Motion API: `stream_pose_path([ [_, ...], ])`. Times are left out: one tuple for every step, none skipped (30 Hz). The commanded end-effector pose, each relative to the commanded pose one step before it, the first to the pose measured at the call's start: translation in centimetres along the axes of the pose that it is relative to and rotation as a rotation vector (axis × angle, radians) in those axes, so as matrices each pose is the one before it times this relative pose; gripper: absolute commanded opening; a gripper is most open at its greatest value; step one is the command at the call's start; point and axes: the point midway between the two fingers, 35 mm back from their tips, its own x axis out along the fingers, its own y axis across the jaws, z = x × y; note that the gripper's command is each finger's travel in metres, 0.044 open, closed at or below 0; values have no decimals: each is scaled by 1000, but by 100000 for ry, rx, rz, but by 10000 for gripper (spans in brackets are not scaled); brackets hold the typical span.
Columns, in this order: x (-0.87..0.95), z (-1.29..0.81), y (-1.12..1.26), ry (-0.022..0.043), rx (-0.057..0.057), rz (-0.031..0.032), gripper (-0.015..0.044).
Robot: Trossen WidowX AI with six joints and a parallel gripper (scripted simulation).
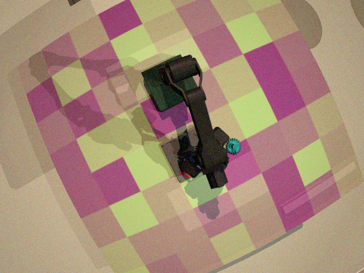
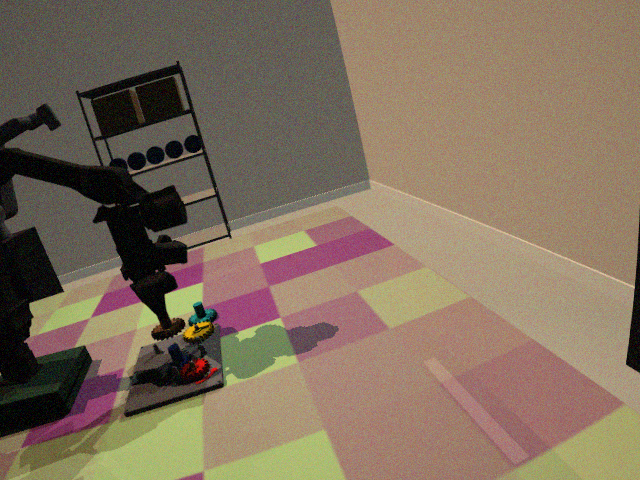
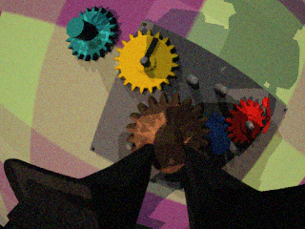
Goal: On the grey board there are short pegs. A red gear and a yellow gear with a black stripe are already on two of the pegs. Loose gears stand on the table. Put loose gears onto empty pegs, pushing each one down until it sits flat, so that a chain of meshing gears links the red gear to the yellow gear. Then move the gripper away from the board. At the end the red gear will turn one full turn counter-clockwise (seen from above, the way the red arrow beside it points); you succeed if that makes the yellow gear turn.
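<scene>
My gripper [image 2: 166, 321] [image 3: 168, 152] is shut on the stem of a brown gear [image 2: 168, 328] [image 3: 148, 128], held level above the grey board [image 1: 172, 147] [image 2: 157, 404] [image 3: 107, 128]. The yellow gear [image 2: 198, 331] [image 3: 132, 67] with its black stripe sits at one corner. The red gear [image 1: 184, 173] [image 2: 194, 369] [image 3: 244, 121] is near another, beside its red arrow [image 3: 269, 114]. A small blue gear [image 3: 218, 135] with an upright stem stands beside the red gear. Bare pegs [image 3: 193, 79] [image 3: 221, 89] show between yellow and red. The brown gear hides part of the board.
A teal gear [image 1: 233, 146] [image 2: 199, 314] [image 3: 102, 33] with an upright stem stands on the table, off the board near the yellow gear. The dark green arm base [image 1: 169, 98] [image 2: 49, 379] is at the opposite side. A shelf rack stands by the back wall.
</scene>
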Motion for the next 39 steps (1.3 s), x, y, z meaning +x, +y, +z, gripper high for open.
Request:
stream_pose_path([
  [-33, -63, -106, -417, -353, 201, 0],
  [-37, -15, -1, 1, 0, 0, 0],
  [-15, -6, 0, 1, 0, 0, 0],
  [0, 0, 0, 0, 0, 0, 0],
  [0, 0, 0, 0, 0, 0, 0],
  [0, 0, 0, 0, 0, 0, 0],
  [0, 0, 0, 0, 0, 0, 0],
  [0, 0, 0, 0, 0, 0, 0],
  [0, 0, 0, 0, 0, 0, 0],
  [0, 0, 0, 0, 0, 0, 0],
  [0, 0, 0, 0, 419, 0, 0],
  [0, 0, 0, 0, 868, 0, 0],
  [0, 0, 0, 0, 1156, 0, 0],
  [0, 0, 0, 0, 1502, 0, 0],
  [0, 0, 1, 0, 1917, 0, 0],
  [0, 0, 1, 0, 2405, 0, 0],
  [0, 0, 1, 0, 2246, 0, 0],
  [0, 0, 2, 0, 2451, 0, 0],
  [0, 0, 2, 0, 2610, 0, 0],
  [0, 0, 2, 0, 2698, 0, 0],
  [0, 0, 2, 0, 2717, 0, 0],
  [0, 0, 1, 0, 2142, 0, 0],
  [0, 0, 1, 0, 1303, 0, 0],
  [0, 0, 0, 0, 436, 0, 0],
  [0, 0, 0, 0, 0, 0, 0],
  [0, 0, 0, 0, 0, 0, 0],
  [0, 0, 0, 0, 0, 0, 0],
  [0, 0, 0, 0, 0, 0, 0],
  [0, 0, 0, 0, 0, 0, 0],
  [19, 9, -1, -1, 164, 0, 0],
  [22, 5, 1, 0, -66, 0, 0],
  [33, 4, 2, 0, -216, 0, 0],
  [51, 4, 4, 0, -424, 1, 0],
  [61, 2, 5, 0, -558, 1, 0],
  [77, 1, 6, 0, -736, 1, 0],
  [98, -1, 6, 0, -943, 1, 0],
  [122, -4, 6, 1, -1157, 1, 0],
  [147, -7, 5, 1, -1344, 2, 0],
  [160, -9, 3, 1, -1384, 1, 0],
])
